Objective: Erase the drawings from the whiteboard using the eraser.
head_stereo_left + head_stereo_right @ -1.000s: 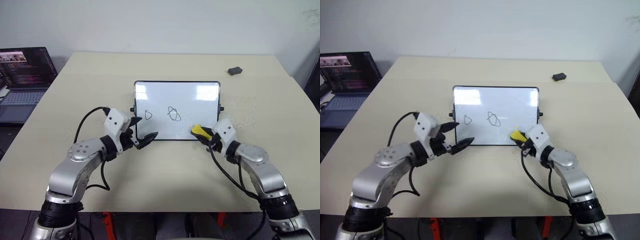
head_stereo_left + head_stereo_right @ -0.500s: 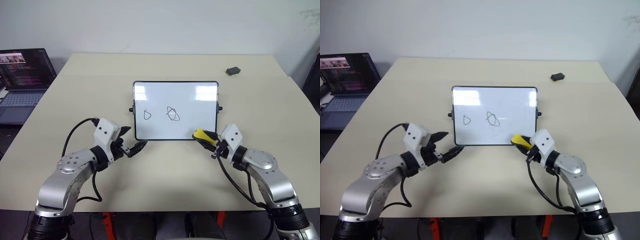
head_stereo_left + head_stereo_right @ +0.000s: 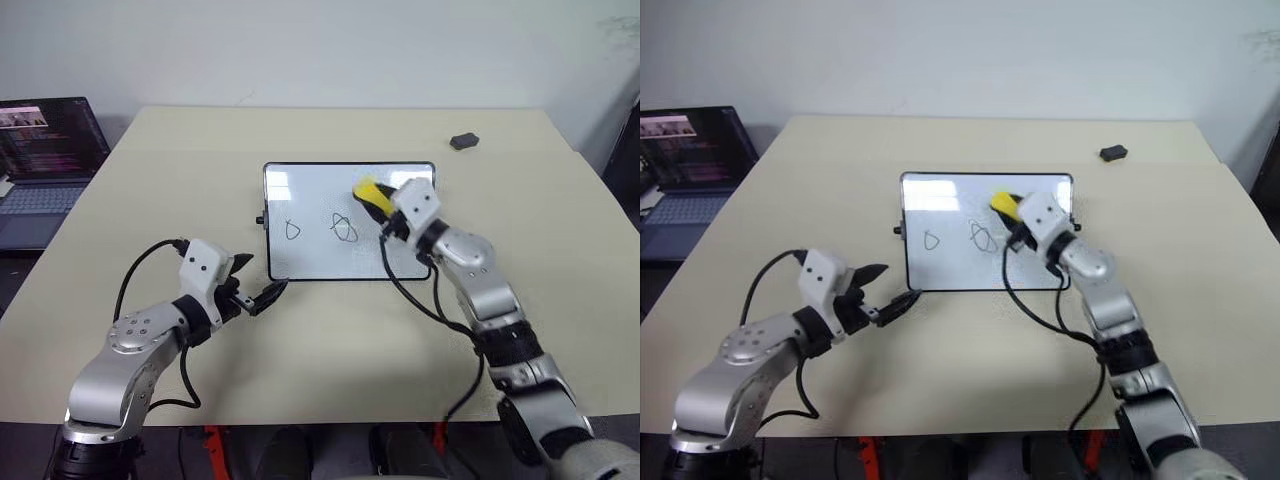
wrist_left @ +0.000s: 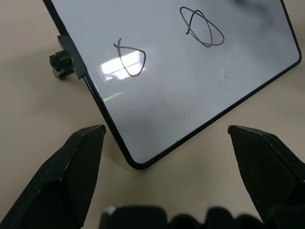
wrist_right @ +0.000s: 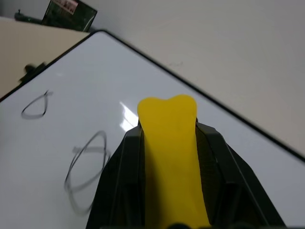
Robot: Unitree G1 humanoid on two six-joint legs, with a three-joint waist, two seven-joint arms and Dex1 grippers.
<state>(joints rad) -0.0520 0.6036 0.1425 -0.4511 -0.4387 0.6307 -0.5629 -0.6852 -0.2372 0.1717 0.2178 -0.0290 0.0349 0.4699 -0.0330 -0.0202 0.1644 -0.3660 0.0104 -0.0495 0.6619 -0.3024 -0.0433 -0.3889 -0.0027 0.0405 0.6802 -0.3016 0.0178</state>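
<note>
The head views take in the whole table [image 3: 330,330] with the laptop [image 3: 45,160] off its left edge and a grey lump [image 3: 463,141] far right, while the left wrist view brings the board [image 4: 190,81] close and makes the loop [image 4: 129,59] and oval [image 4: 202,31] plain, and the right wrist view shows the eraser [image 5: 172,157] squeezed between that claw's closed fingers [image 5: 121,186]. The right gripper [image 3: 378,205] reaches forward and leftward, arm well extended, holding the eraser over the board's upper middle, just right of and above the oval. The left gripper [image 3: 258,288] hangs low at the board's near-left corner, elbow bent, its jaws spread wide and empty with the corner between them.
</note>
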